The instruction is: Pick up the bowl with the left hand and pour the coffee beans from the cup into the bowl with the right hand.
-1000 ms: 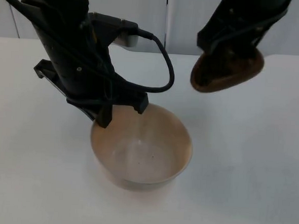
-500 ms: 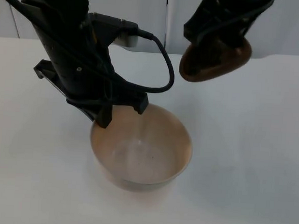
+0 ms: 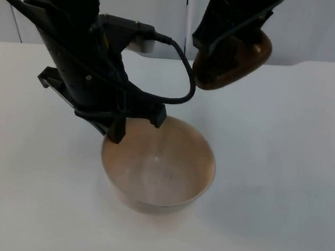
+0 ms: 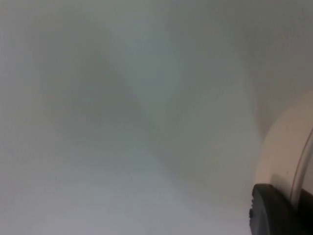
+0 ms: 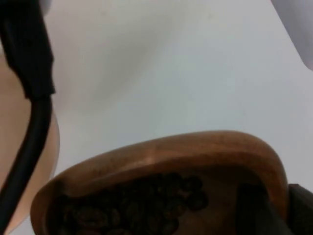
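I see right gripper [image 3: 232, 47] clamped on rim of brown wooden cup [image 3: 233, 62], held in air above white table [image 3: 279, 166], beyond bowl. Dark coffee beans [image 5: 142, 205] lie inside cup. Left gripper [image 3: 136, 123] grips far rim of round beige bowl [image 3: 158, 167] (inside looks empty); its fingertips mostly hidden by arm.

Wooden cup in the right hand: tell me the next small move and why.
Probably carry the wooden cup a little further toward the bowl before tipping. In the top view the right hand holds it up behind the bowl's far rim, not over the opening. The coffee beans are in the cup; the bowl looks empty. The left hand grips the bowl's rim.
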Controlling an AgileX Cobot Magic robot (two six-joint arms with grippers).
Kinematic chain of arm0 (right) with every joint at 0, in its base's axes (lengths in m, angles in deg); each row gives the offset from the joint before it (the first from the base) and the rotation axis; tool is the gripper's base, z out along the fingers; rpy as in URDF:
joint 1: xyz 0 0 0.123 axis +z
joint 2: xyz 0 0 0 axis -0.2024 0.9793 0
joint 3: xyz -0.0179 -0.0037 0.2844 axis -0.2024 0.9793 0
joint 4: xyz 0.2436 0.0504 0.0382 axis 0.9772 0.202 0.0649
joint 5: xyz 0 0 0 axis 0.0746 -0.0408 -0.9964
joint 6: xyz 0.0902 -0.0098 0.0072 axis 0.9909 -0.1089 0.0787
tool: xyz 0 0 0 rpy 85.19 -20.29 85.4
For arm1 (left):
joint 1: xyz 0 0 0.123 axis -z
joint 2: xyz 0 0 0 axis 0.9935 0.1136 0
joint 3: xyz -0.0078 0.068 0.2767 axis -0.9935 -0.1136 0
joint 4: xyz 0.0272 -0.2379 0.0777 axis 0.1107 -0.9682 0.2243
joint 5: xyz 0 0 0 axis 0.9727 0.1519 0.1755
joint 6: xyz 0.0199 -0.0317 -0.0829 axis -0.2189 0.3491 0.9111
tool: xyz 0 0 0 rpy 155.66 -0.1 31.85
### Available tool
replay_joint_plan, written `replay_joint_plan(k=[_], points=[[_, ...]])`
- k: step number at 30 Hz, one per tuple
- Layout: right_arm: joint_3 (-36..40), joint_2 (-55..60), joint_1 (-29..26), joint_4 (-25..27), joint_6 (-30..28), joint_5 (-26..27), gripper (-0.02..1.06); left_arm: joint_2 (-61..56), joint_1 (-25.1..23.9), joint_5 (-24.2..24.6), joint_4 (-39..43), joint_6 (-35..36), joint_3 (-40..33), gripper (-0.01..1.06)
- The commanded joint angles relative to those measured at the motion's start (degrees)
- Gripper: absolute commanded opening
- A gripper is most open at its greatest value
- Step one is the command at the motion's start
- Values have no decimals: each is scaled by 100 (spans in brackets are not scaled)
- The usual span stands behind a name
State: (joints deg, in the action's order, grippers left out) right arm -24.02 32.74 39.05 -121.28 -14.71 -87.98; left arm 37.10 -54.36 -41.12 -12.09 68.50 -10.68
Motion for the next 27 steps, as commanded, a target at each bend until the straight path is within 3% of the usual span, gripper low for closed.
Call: replay_joint_plan(k=[1, 19, 27], points=[[-41, -49, 31, -168, -49, 9, 0, -18, 33, 0, -60, -10, -28, 0], [-29, -363, 320, -762, -92, 9, 0, -18, 33, -15, -60, -10, -28, 0], [-29, -363, 334, -749, -157, 9, 0, -18, 33, -15, -60, -10, -28, 0]])
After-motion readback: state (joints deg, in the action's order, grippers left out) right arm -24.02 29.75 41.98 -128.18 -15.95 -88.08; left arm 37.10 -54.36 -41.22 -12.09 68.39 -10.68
